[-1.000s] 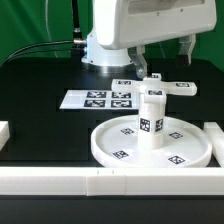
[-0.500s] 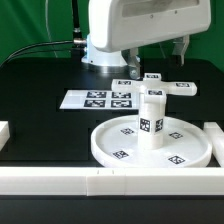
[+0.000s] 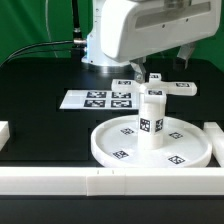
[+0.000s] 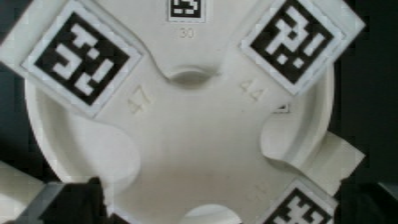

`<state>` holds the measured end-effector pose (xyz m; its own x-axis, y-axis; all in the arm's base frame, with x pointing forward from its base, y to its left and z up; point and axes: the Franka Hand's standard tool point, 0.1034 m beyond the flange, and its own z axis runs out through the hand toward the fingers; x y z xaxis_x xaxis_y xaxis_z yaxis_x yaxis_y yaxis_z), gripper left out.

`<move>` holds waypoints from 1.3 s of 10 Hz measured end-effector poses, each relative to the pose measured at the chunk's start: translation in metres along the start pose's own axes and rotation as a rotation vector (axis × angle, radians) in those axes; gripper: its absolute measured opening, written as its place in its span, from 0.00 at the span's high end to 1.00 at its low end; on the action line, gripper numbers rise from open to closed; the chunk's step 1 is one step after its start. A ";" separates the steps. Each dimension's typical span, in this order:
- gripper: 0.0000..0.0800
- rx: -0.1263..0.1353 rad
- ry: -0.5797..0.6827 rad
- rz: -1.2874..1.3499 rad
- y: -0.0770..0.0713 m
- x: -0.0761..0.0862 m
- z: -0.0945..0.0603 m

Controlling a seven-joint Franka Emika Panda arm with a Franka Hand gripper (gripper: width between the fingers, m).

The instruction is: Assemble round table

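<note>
**Post upright on disc; cross piece on top of the post**

Disc (image 3: 150, 142), large, round and rimmed, lies flat on the black table (image 3: 40, 100) toward the exterior view's right. Several square tags show on its upper face. The short cylindrical post (image 3: 151, 117) stands upright at the centre of the disc, a tag on the side that faces the camera.

The cross-shaped piece (image 3: 163, 86) sits on top of the post, tags on its arms. It hides the post's top in the exterior view. The wrist view shows the same cross piece (image 4: 178, 110) from close above, filling the picture, with tags on three arms and a round hollow near its middle.

The gripper (image 3: 136, 66) hangs just above the cross piece, under the arm's white housing. Its fingers are mostly hidden; they are apart. Dark shapes at one edge of the wrist view may be fingertips, not clearly.

The marker board (image 3: 100, 98) lies flat at the exterior view's left of the cross piece. Long white rails (image 3: 100, 180) border the near edge of the table.
</note>
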<state>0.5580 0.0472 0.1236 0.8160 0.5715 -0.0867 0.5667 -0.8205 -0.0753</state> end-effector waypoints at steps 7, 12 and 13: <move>0.19 0.005 -0.004 0.014 0.010 -0.005 0.012; 0.19 0.008 -0.010 0.015 0.010 -0.007 0.017; 0.36 0.009 -0.010 0.014 0.009 -0.006 0.017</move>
<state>0.5560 0.0362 0.1069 0.8226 0.5601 -0.0980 0.5542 -0.8283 -0.0825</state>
